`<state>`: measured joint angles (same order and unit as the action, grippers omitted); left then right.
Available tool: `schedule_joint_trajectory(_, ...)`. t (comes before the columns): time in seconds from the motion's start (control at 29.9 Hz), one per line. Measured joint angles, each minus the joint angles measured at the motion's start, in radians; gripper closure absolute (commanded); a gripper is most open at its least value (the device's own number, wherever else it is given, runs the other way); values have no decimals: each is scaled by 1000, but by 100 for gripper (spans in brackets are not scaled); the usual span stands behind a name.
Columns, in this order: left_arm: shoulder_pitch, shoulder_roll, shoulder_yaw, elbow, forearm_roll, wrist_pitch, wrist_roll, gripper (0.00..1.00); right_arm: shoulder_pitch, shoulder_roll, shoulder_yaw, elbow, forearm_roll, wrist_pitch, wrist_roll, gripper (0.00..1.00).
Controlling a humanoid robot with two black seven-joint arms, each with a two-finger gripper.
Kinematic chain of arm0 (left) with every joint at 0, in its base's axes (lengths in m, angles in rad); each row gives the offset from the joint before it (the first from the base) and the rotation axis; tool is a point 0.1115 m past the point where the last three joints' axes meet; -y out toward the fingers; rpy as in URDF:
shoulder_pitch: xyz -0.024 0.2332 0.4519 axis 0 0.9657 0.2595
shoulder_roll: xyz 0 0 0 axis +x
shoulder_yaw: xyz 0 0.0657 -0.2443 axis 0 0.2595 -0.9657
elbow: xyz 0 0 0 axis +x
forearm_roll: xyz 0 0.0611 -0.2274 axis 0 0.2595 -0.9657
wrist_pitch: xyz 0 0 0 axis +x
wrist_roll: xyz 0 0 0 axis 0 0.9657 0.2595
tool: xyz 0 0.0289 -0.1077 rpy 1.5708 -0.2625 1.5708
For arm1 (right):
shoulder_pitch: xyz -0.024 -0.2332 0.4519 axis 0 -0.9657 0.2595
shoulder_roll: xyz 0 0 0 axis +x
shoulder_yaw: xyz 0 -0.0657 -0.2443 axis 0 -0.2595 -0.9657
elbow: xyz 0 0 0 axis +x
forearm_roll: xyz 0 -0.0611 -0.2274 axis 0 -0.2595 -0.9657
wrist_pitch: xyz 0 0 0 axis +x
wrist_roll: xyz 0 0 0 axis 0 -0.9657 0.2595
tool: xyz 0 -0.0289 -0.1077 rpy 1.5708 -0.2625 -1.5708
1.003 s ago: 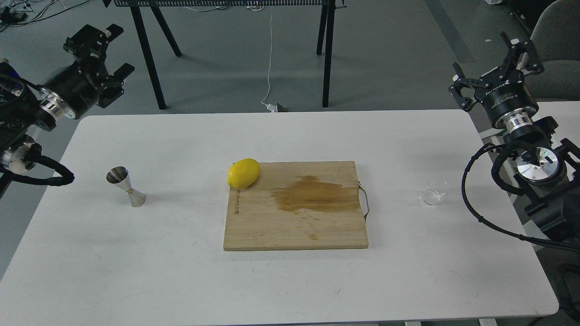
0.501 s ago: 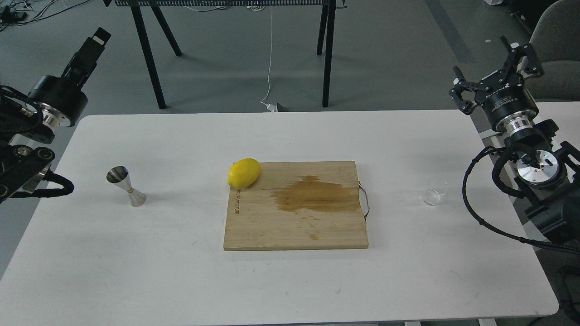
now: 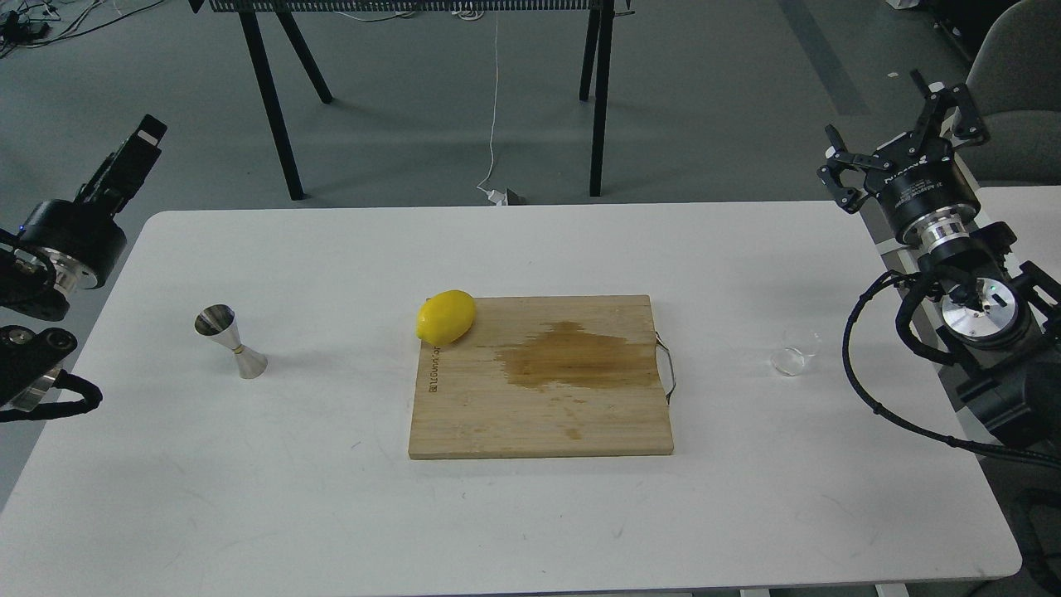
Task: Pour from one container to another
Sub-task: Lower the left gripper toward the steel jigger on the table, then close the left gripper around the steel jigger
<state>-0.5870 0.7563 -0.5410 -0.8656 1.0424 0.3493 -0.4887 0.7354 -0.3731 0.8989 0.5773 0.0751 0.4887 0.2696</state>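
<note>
My right arm is parked and my left arm is moving, both grippers out past the table's [image 3: 331,514] sides, so nothing is held and the pour is not yet started. My right gripper [image 3: 899,124] has its fingers spread wide and empty; the cup [image 3: 794,352] stands upright below and just inboard of it, the nearer reach. My left gripper [image 3: 133,153] is seen edge-on; I cannot tell its state. The jigger [image 3: 230,340] stands upright below it, inboard.

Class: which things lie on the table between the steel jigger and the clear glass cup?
In the head view, between the jigger and the glass cup lies a wooden cutting board, with a lemon at its far-left corner.
</note>
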Motion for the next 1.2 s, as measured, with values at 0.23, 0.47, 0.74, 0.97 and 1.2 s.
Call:
schedule_joint_trajectory(0.23,10,-8,23,0,46,128,0,0,-2,0,0,-2,-1,0,0,0)
schedule_joint_trajectory(0.47,38,-31,49,4,134,140,0,0,-6,0,0,-2,-2,0,0,0)
schedule_joint_trajectory(0.74,82,-45,55,18,147,140,0,0,-22,0,0,-2,-1,0,0,0)
schedule_joint_trajectory(0.97,87,-66,56,93,152,140,0,0,-25,0,0,-1,0,0,2,0)
schedule_joint_trajectory(1.2,100,-113,70,138,184,140,0,0,-32,0,0,-2,-1,0,2,0)
